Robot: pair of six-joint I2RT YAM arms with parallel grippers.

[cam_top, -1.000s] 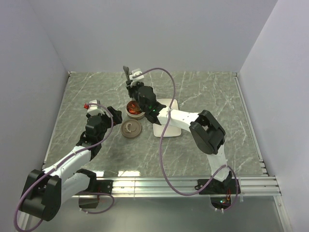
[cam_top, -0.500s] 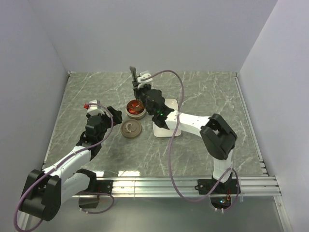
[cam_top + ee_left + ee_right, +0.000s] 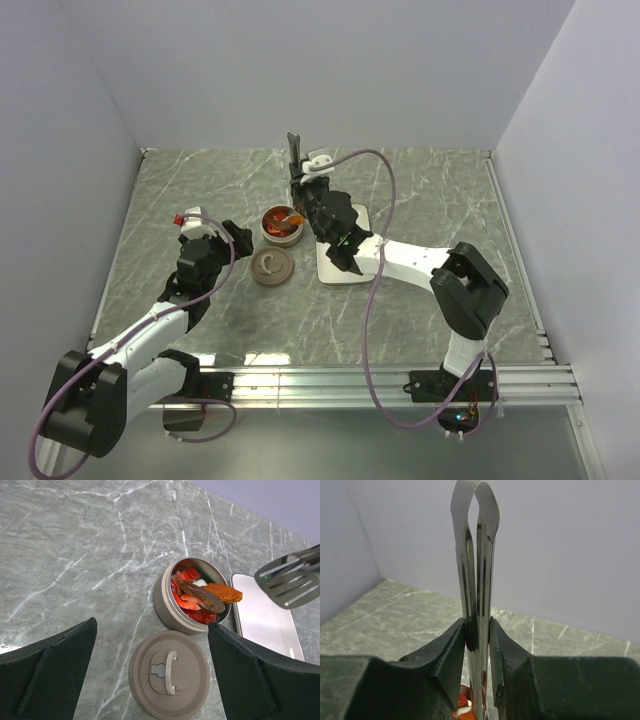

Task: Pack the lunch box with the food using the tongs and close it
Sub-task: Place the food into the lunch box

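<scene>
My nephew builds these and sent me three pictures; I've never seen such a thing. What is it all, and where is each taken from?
Two robot arms, a left arm and a right arm, are bolted at the near edge of a table. One picture looks down from above and behind them; the other two come from a camera on each wrist. On the table stand a round tin full of red and orange food, its lid beside it, and a white plate. The right gripper is shut on metal tongs, tips down near the tin. The left gripper is open and holds nothing.
</scene>
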